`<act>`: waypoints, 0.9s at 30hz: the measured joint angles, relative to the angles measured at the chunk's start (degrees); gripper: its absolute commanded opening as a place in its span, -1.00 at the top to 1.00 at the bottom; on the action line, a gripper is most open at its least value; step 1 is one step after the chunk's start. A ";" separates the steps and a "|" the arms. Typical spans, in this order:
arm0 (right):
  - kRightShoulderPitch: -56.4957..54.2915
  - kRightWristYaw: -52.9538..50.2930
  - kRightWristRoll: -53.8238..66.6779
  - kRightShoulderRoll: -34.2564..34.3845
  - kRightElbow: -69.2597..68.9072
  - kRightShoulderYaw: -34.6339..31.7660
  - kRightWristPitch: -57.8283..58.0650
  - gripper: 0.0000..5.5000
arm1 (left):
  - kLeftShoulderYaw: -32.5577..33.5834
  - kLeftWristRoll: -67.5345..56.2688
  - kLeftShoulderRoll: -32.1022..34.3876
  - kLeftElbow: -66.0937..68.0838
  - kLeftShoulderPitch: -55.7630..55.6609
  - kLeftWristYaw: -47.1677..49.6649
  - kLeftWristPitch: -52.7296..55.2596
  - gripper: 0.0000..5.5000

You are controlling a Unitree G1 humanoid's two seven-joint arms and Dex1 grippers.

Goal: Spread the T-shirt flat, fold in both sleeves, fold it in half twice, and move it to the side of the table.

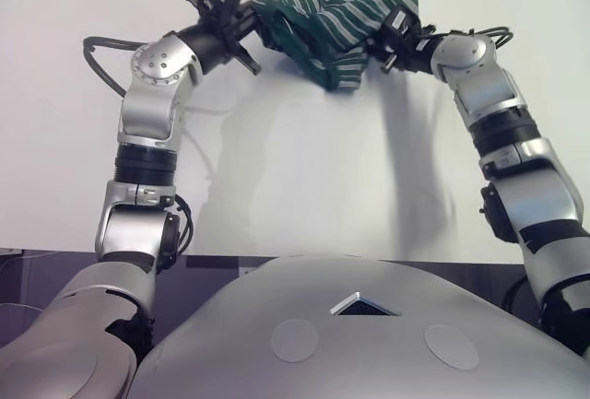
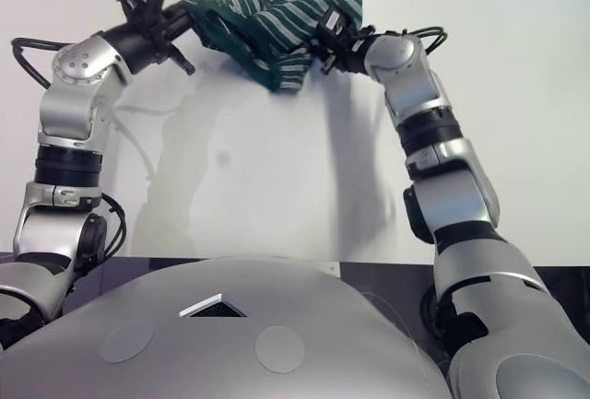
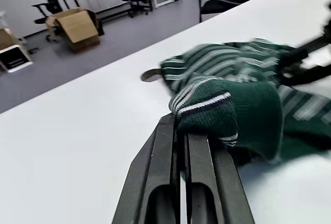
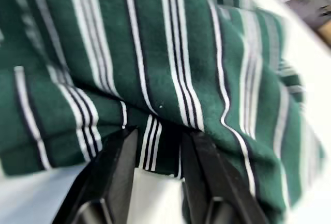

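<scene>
The T-shirt is a bunched green-striped heap slung between the two arms, partly raised, and its lowest fold hangs down toward the table beneath it – whether that fold touches the surface I cannot tell. It looks held this way so the cloth can be drawn apart and opened out, since nothing of it is flat yet and the spreading step reads as the one in hand. At the T-shirt's left end sits the left gripper, its two fingers pressed together and pinching a thin bit of the fabric right at the tips, so that end of the cloth runs straight off the pincer. At the T-shirt's right end the right gripper is buried in the folds, the striped cloth draped over and around it – whether it has a firm hold there I cannot tell. Below the T-shirt and nearer the robot, the white tabletop offers room to lay it out.
</scene>
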 measured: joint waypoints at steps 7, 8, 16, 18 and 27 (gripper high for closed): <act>10.61 12.16 10.80 -5.69 -16.49 -11.29 1.38 0.40 | -0.24 -0.32 -0.63 -1.79 2.13 -0.58 1.66 1.00; 13.07 13.11 12.50 -6.06 -21.43 -12.10 4.09 0.37 | -0.25 -0.22 -0.65 -1.78 2.20 -0.49 1.70 1.00; 25.84 14.63 15.75 -3.58 -44.17 -8.00 18.52 0.22 | -1.83 0.73 -1.60 -2.15 2.56 -0.13 2.41 1.00; 25.88 13.64 12.68 -3.36 -43.59 -6.66 17.56 0.22 | -2.02 1.24 -1.60 -2.52 2.57 -0.08 2.59 1.00; 22.18 9.67 9.50 -0.56 -34.46 -8.48 15.70 0.44 | -2.31 1.85 -2.59 -2.77 2.59 0.16 2.59 1.00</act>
